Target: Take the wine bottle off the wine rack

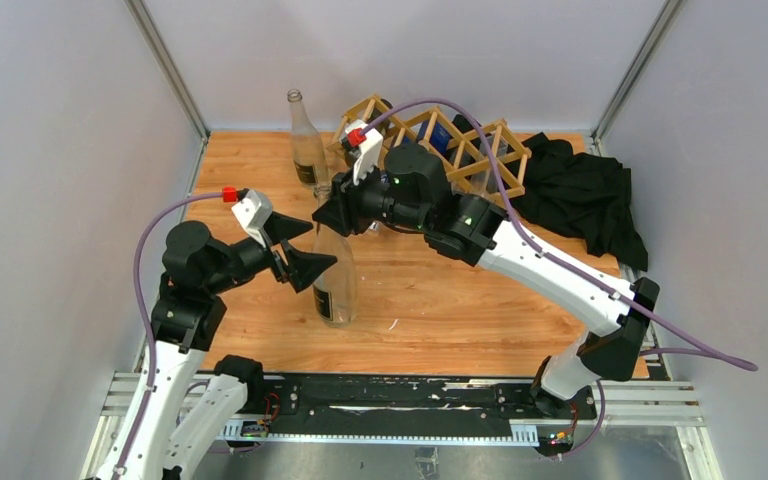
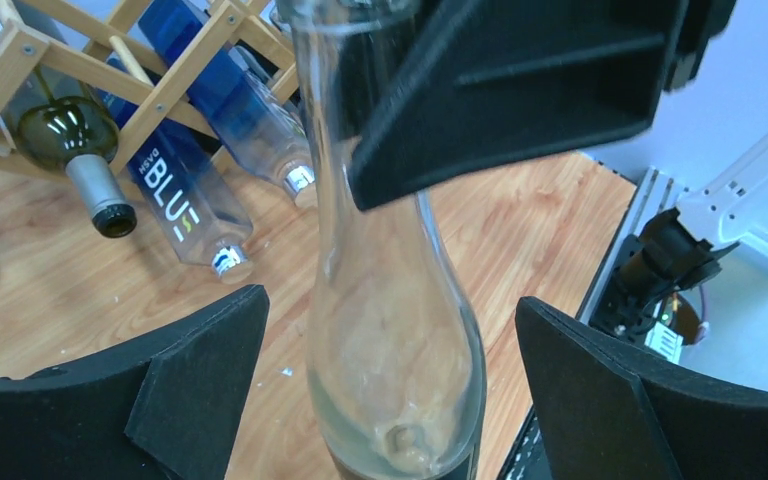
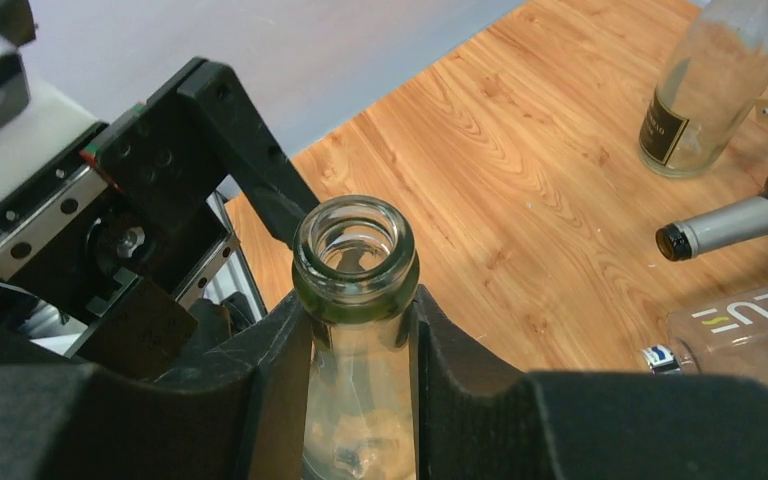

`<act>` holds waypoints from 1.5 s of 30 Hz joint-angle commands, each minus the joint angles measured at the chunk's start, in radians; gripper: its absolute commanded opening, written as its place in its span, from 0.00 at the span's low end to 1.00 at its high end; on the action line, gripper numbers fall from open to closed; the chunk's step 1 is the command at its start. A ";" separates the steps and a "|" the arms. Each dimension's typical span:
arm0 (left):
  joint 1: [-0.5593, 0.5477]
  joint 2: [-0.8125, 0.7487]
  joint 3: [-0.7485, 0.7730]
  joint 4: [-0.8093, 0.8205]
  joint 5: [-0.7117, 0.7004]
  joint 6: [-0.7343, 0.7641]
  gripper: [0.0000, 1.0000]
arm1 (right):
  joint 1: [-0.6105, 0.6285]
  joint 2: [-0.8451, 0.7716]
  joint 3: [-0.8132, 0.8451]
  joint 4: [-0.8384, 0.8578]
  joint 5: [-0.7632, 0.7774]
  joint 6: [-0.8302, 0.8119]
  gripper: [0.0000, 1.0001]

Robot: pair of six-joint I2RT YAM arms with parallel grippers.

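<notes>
From above, you see the wine bottle [image 1: 335, 275] held upright above the table [image 1: 460, 300], in front of the wine rack [image 1: 460, 140] and apart from it, with the right gripper [image 1: 328, 212] clamped on its neck and the left gripper [image 1: 318, 246] spread wide about its body. On the left wrist, your fingers [image 2: 200, 370] flank the glass without touching; on the right wrist, both pads [image 3: 280, 370] press the neck just below the lip.
</notes>
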 commanded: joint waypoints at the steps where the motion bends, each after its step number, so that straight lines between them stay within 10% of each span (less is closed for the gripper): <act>1: -0.005 0.040 0.025 0.078 0.021 -0.098 0.98 | 0.018 -0.064 0.005 0.164 -0.013 0.043 0.00; 14: -0.005 0.100 0.024 0.087 0.084 -0.079 0.74 | 0.088 -0.084 -0.048 0.215 -0.010 0.071 0.00; 21: -0.004 0.101 0.013 0.086 0.088 -0.054 0.29 | 0.092 -0.104 -0.079 0.224 -0.012 0.093 0.00; 26: -0.004 0.119 0.034 0.084 0.053 -0.041 0.00 | 0.091 -0.105 -0.112 0.230 -0.052 0.129 0.29; 32: -0.004 0.135 0.064 0.071 0.023 0.011 0.00 | 0.085 -0.125 -0.137 0.214 -0.048 0.154 0.66; 45: 0.054 0.230 0.202 0.041 -0.042 0.150 0.00 | 0.018 -0.240 -0.194 0.131 0.121 0.154 0.72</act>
